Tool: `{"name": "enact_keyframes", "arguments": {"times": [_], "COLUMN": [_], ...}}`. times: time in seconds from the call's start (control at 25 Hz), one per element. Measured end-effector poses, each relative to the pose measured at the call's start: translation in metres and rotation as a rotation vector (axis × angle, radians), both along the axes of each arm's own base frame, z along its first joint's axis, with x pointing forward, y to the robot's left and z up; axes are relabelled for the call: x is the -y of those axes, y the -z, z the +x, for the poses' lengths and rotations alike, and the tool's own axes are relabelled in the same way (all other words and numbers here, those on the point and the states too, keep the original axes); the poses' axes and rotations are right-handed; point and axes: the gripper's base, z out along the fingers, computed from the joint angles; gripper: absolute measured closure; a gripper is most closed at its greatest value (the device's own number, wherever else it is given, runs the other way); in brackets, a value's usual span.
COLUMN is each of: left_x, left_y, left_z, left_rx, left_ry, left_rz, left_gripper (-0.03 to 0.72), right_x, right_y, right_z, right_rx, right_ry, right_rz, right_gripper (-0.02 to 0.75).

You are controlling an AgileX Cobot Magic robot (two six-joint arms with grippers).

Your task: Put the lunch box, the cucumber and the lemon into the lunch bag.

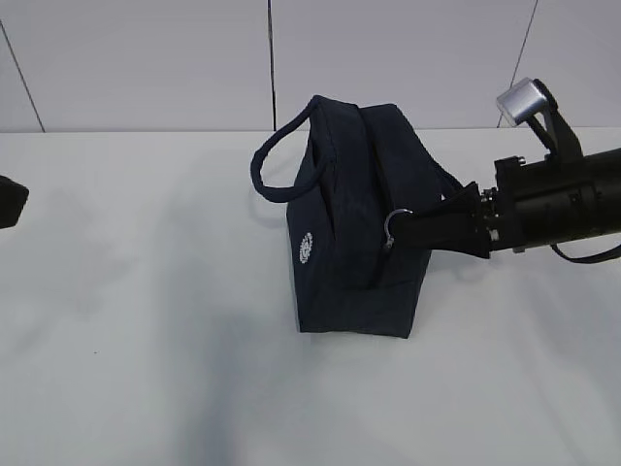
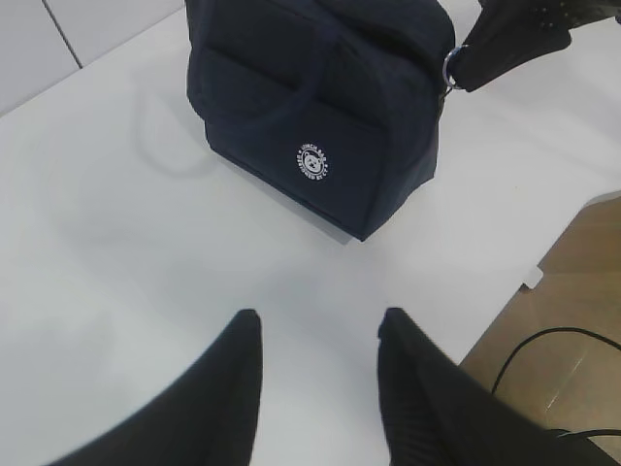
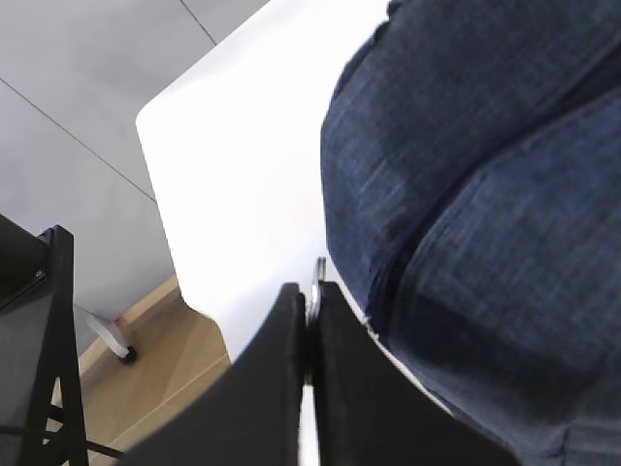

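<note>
The dark navy lunch bag (image 1: 361, 218) stands upright in the middle of the white table, its round white logo (image 1: 306, 247) facing left. It also shows in the left wrist view (image 2: 320, 107) and the right wrist view (image 3: 485, 194). My right gripper (image 1: 406, 225) is shut on the silver zipper ring pull (image 1: 392, 229) at the bag's right end; the ring shows between the fingers in the right wrist view (image 3: 315, 282). My left gripper (image 2: 318, 325) is open and empty above bare table, well short of the bag. The lunch box, cucumber and lemon are out of view.
The table (image 1: 146, 320) has a front right edge in the left wrist view (image 2: 543, 262), with wooden floor and a cable beyond. A black stand (image 3: 39, 340) is on the floor past the table corner. A dark object (image 1: 10, 204) sits at the far left.
</note>
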Motion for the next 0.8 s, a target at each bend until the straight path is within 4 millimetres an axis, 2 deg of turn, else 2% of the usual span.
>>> {"name": "enact_keyframes", "arguments": {"times": [0.56,0.8], "left_x": [0.0,0.0], "left_y": [0.0,0.0], "left_z": [0.0,0.0], "left_rx": [0.0,0.0], "left_ry": [0.0,0.0], "left_rz": [0.0,0.0], "left_gripper": [0.397,0.397], "right_x": [-0.001,-0.001], "right_y": [-0.042,-0.053], "right_z": [0.022,0.028], "right_rx": [0.155,0.195], "right_ry": [0.006,0.006], "right_rz": [0.012,0.013], "right_gripper": [0.731,0.731]}}
